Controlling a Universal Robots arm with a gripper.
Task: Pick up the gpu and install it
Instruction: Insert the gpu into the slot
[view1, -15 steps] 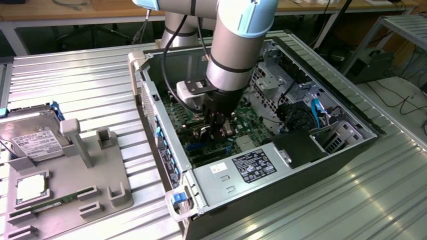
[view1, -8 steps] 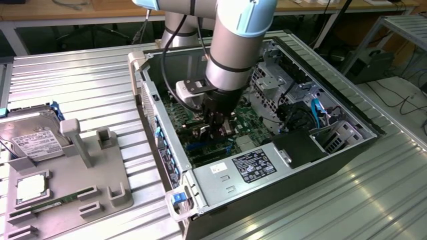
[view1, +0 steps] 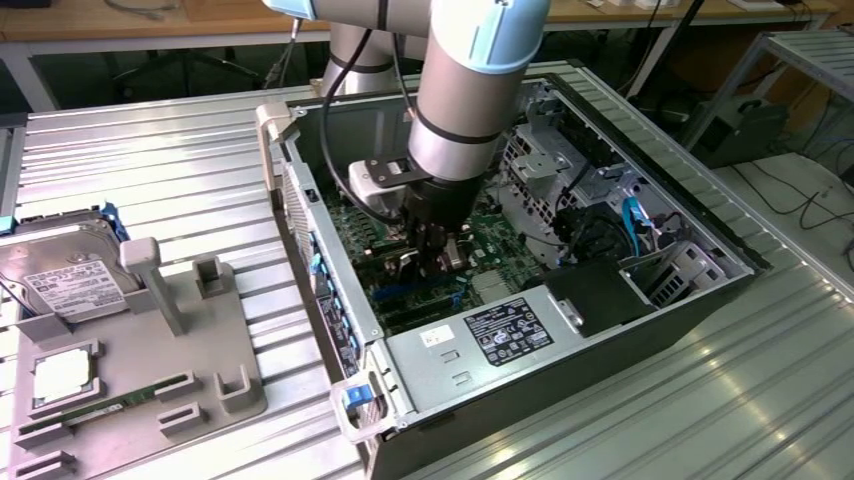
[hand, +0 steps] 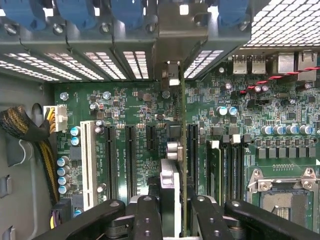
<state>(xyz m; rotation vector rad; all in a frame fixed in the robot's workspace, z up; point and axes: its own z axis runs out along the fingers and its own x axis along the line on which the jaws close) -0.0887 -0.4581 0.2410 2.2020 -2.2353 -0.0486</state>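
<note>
Holding the gpu (hand: 172, 185) edge-on, my gripper (hand: 172, 212) has its jaws clamped on the card, low inside the open case (view1: 694, 215) over the motherboard (hand: 130, 107). I judge this the seating step: the card stands along a slot, bracket toward the rear slots. Pressing it home calls for a straight, aligned push.
</note>
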